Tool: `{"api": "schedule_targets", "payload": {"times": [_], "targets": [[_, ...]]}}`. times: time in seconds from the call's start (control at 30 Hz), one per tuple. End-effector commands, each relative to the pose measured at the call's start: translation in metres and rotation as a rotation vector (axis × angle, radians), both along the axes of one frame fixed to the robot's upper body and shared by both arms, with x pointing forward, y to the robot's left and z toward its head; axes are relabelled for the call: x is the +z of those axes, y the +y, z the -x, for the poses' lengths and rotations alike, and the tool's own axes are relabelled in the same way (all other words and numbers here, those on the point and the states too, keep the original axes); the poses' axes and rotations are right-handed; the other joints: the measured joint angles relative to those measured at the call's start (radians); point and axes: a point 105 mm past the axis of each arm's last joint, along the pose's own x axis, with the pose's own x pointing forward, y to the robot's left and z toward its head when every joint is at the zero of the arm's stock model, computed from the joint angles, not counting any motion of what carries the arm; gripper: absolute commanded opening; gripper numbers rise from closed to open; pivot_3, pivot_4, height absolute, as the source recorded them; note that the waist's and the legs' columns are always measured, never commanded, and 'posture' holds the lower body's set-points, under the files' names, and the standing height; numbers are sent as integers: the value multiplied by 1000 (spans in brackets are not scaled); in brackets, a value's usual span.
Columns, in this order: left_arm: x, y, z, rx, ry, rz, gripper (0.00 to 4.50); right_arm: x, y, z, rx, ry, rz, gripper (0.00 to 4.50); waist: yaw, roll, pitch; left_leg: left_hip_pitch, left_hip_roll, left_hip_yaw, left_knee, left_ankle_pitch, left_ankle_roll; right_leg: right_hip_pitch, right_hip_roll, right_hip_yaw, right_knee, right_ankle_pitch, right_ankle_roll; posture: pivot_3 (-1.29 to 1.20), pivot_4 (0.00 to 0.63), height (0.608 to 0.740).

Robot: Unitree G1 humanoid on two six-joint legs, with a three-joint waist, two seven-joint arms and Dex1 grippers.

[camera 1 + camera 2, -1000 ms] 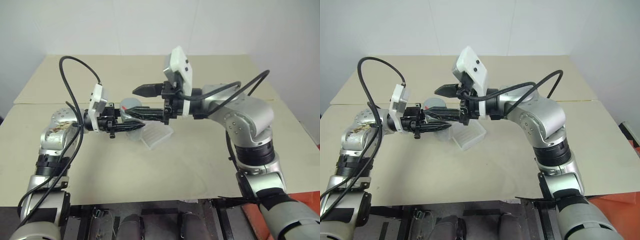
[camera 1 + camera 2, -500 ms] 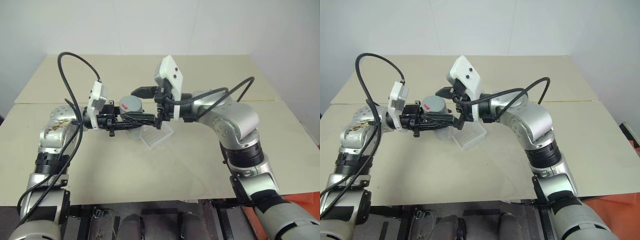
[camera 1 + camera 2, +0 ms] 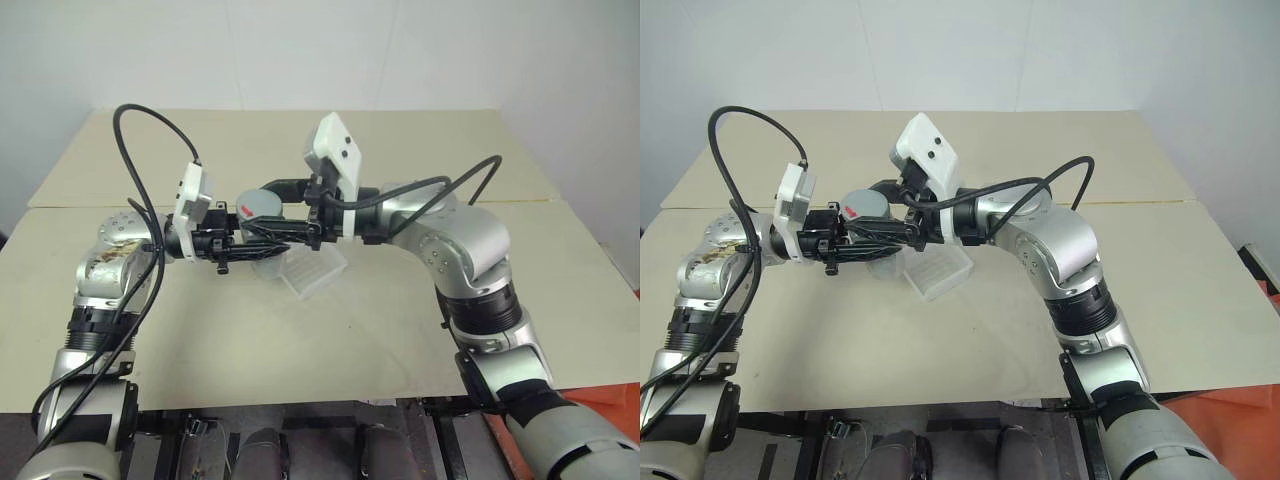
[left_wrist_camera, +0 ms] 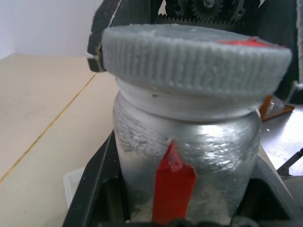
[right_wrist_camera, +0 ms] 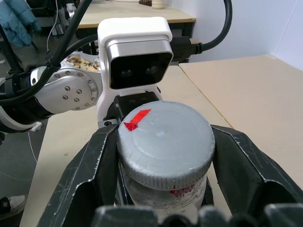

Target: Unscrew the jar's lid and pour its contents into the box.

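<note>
Silvery and small, the jar is up in the air above the tan desk, just by the near corner of the box. The left gripper is pinching the jar by its sides. A strip of red tape runs up the jar. The grey lid is on top of the jar, with a red mark on it. The right gripper has one finger on each side of the lid, touching its rim. The box sits on the desk, under the jar and just beside it.
</note>
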Motion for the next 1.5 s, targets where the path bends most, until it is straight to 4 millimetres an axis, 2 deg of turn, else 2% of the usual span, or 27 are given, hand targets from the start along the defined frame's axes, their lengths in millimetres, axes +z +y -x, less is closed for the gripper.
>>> {"api": "schedule_targets", "payload": {"times": [0.03, 0.23, 0.37, 0.5, 0.6, 0.67, 0.73, 0.8, 0.83, 0.93, 0.97, 1.1, 1.23, 1.37, 1.43, 1.5], "targets": [[11, 2, 6, -10, -42, 12, 1943, 19, -1, 1, -2, -68, -34, 2763, 0, 0, 0, 0, 0, 0, 0, 0, 0, 0, 0, 0, 0, 0, 0, 0, 150, 740], [-6, 3, 8, 1, 6, -11, 1943, 31, -11, -2, -15, -95, -41, 2763, 0, 0, 0, 0, 0, 0, 0, 0, 0, 0, 0, 0, 0, 0, 0, 0, 150, 740], [-6, 6, 10, 20, 10, 11, 1943, 26, -35, -25, -138, -89, -20, 2763, 3, 0, 0, 0, 0, 0, 0, 0, 0, 0, 0, 0, 0, 0, 0, 0, 150, 740], [1, 12, 9, 56, -16, 22, 1943, 0, -69, -54, -328, -65, 36, 2763, 1, 0, 0, 0, 0, 0, 0, 0, 0, 0, 0, 0, 0, 0, 0, 0, 150, 740], [6, 15, 8, 81, -33, 37, 1943, -33, -108, -81, -553, 14, 103, 2763, 1, 0, 0, 0, 0, 0, 0, 0, 0, 0, 0, 0, 0, 0, 0, 0, 150, 740], [7, 16, 8, 87, -37, 40, 1943, -48, -123, -89, -640, 49, 136, 2763, 2, 0, 0, 0, 0, 0, 0, 0, 0, 0, 0, 0, 0, 0, 0, 0, 150, 740], [9, 16, 6, 92, -46, 43, 1943, -74, -140, -98, -760, 99, 201, 2763, 0, 0, 0, 0, 0, 0, 0, 0, 0, 0, 0, 0, 0, 0, 0, 0, 150, 740], [11, 16, 5, 94, -53, 44, 1943, -91, -149, -99, -807, 128, 249, 2763, -2, 0, 0, 0, 0, 0, 0, 0, 0, 0, 0, 0, -1, 0, 0, 0, 150, 740], [11, 16, 3, 94, -58, 39, 1943, -100, -150, -96, -796, 147, 271, 3325, -3, 0, 0, 0, 0, 0, -1, 0, 0, 0, 0, 0, -1, 0, 0, 0, 150, 740], [11, 12, -2, 96, -80, 21, 1943, -112, -154, -93, -792, 180, 308, 4116, -2, 0, 0, 0, 0, 1, -1, 0, 0, 0, 0, 0, -1, 0, 0, 0, 150, 740], [12, 10, -3, 94, -87, 19, 1943, -111, -156, -92, -786, 177, 315, 4434, -2, 0, 0, 0, 0, 0, 0, 0, 0, 0, 0, 0, -1, 0, 0, 0, 150, 740], [13, 6, -4, 67, -113, -13, 1943, -99, -160, -80, -695, 151, 340, 4473, 1, 0, 0, 0, 0, 0, -1, 0, 0, 0, 0, 1, -1, 0, 0, 0, 150, 740], [6, 5, -23, 119, -288, -194, 1943, -71, -161, -52, -469, 56, 376, 4473, 6, 0, 0, 0, 0, 0, -1, 0, 1, 0, 0, 0, -2, 0, 0, 0, 150, 740], [16, -4, -52, 209, -589, -362, 1943, -46, -159, -26, -257, 21, 376, 4473, 13, 0, 1, 0, -1, 0, 0, -1, 2, 1, 0, 0, -3, 0, 0, 0, 150, 740], [23, -15, -67, 255, -794, -452, 1943, -40, -157, -23, -222, 4, 392, 4473, 17, 0, 1, 0, -1, 0, 0, -1, 2, 2, 0, 0, -3, 0, 0, 0, 150, 740], [23, -28, -71, 204, -1035, -577, 1943, -40, -156, -24, -205, -18, 442, 4473, 19, -1, 1, 0, -1, 0, 0, -1, 2, 2, 0, 0, -4, 0, 1, 0, 150, 740]]}}
